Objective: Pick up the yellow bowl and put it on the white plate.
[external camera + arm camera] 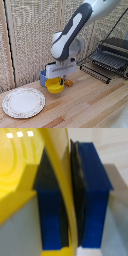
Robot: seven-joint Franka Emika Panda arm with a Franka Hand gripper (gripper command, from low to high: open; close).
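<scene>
The yellow bowl (54, 86) hangs just above the wooden table, near the middle of the exterior view. My gripper (61, 80) is shut on its rim, white body above it. In the wrist view the two dark blue fingers (92, 198) pinch the bowl's thin yellow wall (62, 188) between them, with the bowl's inside (17, 168) to one side. The white plate (23, 102) with a faint patterned rim lies flat on the table at the exterior view's left, apart from the bowl.
A blue mug (44, 76) is just behind the bowl. A small orange-yellow piece (69, 83) lies beside the bowl. A black wire rack (109, 59) stands at the exterior view's right. A woven screen backs the table.
</scene>
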